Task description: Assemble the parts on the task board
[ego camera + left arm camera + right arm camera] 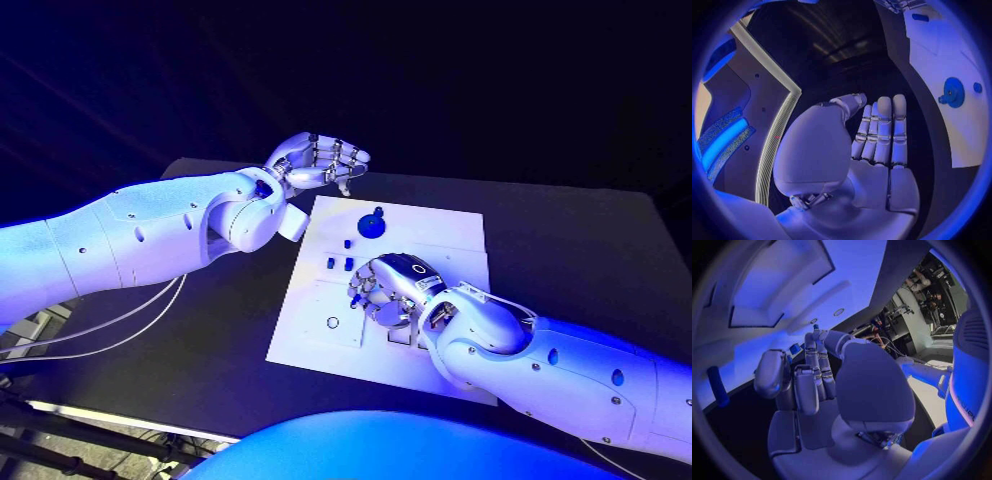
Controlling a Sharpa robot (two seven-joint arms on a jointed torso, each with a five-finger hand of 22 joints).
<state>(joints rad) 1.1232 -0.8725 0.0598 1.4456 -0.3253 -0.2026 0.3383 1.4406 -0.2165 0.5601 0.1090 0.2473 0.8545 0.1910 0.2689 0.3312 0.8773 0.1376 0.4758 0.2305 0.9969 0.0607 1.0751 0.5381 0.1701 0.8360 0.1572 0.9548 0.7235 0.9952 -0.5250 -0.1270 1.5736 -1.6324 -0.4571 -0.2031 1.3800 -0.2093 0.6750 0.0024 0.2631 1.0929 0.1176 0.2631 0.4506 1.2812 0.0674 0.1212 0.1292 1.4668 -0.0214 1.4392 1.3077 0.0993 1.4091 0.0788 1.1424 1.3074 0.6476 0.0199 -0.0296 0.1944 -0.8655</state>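
I've got the task board (433,225) lying flat mid-surface (577,240), white plate, long side running away from me. L hand (317,162) sits off the board's far-left corner, over the dark surface, not touching the plate. From the L wrist cam its fingers (882,130) are straight and close together, palm bare, holding nothing. R hand (387,290) is over the middle of the board, fingers curled downward toward the plate; from the R wrist cam the fingers (814,375) are bent in. It most likely pinches something. Parts: round blue disc w/ a small knob (374,226) near the board's far end, apart from both hands; same disc seen from L wrist cam (953,92). Small blue pieces (338,262) in a short row just beside the R hand, on its left-arm side. One blue piece (795,348) sits right by the R fingertips. A small round hole (333,323) near the board's near-left edge.
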